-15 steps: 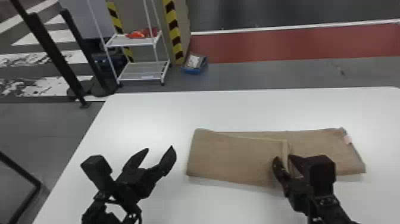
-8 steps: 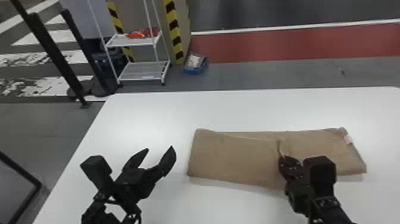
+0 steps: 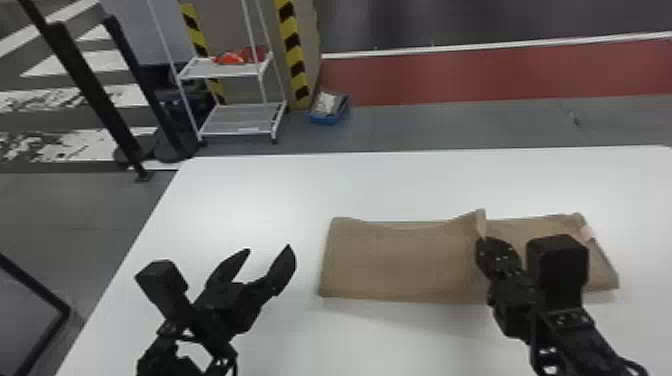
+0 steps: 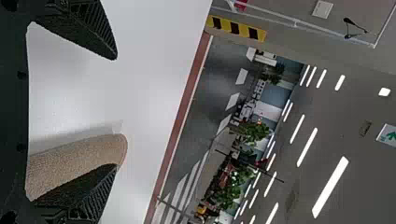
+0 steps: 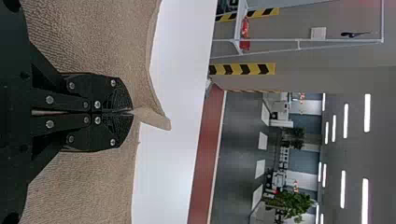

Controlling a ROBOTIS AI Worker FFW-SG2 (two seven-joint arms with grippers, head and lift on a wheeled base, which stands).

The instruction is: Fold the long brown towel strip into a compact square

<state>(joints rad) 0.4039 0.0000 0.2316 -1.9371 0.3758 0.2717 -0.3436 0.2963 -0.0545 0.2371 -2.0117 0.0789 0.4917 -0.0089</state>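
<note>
While the long brown woven towel strip [image 3: 395, 265] lay on the smooth white flat table [image 3: 260, 200]: left part double, its top layer ending at the right gripper [image 3: 482, 242]; bottom layer ran on to the right.
Right grip: two flat black fingers pressed together, pinching the top layer's end edge near its far corner.
Raised edge: stood up off the towel at the fingertips, far corner poking past them.
Left gripper [image 3: 267, 250]: same flat black type, off the towel's left end, near it, apart. Fingers spread wide, nothing pinched.
Tag: small pale rectangular patch [image 3: 587, 232] on the towel's right end, toward the far corner.
Rack: white metal two-shelf rack [image 3: 242, 125] on the floor, beyond the towel and to its left, red item [image 3: 231, 58] on the upper shelf.
Bin: shallow blue box [image 3: 325, 119] on the floor beyond the towel's left end, pale contents.
</note>
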